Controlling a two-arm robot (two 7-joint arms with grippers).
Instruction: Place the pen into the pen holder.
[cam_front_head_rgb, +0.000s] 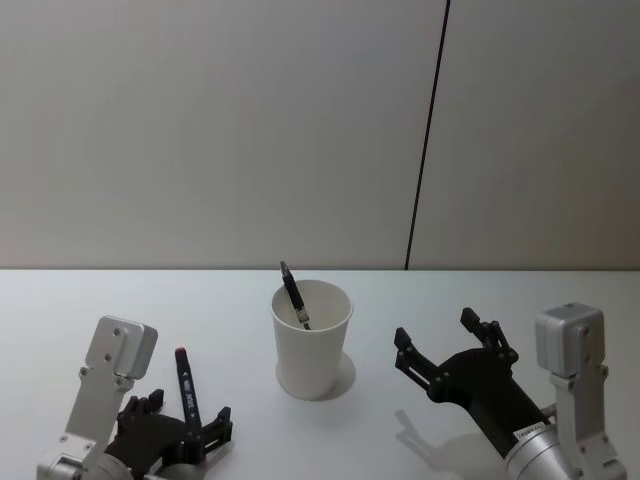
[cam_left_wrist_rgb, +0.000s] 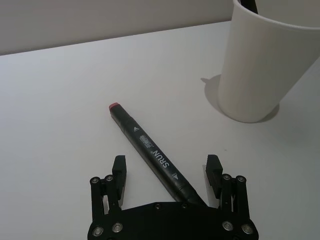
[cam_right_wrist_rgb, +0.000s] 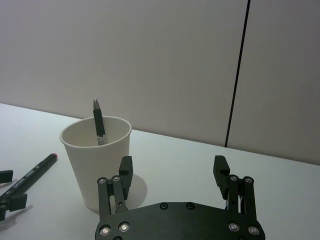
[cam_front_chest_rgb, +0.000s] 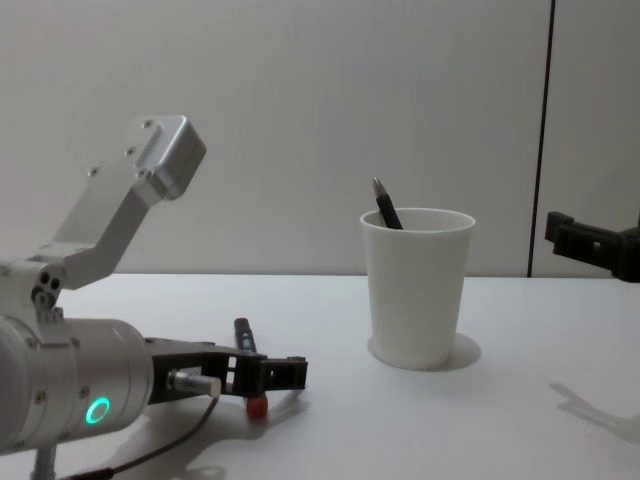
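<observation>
Grey wall panels (cam_front_head_rgb: 200, 130) with one dark vertical seam (cam_front_head_rgb: 425, 150) stand behind a white tabletop (cam_front_head_rgb: 90, 300).

Cup (cam_front_head_rgb: 312, 345): upright at centre. It holds one black pen (cam_front_head_rgb: 293, 292), which leans on the far-left part of the rim with its tip above it.

Marker (cam_front_head_rgb: 186, 385): black barrel, red end. It lies flat on the tabletop, left of the cup and well apart from it, red end pointing far.

Left pincer (cam_left_wrist_rgb: 166, 162): released, low over the tabletop, with one finger on each side of the marker's near end. Neither finger touches the barrel. The barrel runs at a slant across the gap, not square to it.

Right pincer (cam_front_head_rgb: 437, 330): released, empty, raised off the tabletop, near the cup on its right.

Step in hand, by judgement: grasp the marker, then carry it to the cup.

Hazards from this position:
- Closing on the slanted barrel may swing it, or catch it by the near end alone, so that it droops or slips in the lift
- The cup is light paper. A low approach, or the marker striking the rim, may push or tip it
- The leaning pen takes up part of the mouth, so entry on that side may jam
- The right pincer sits close to the cup, and a wide swing of the left arm over the cup may meet it
</observation>
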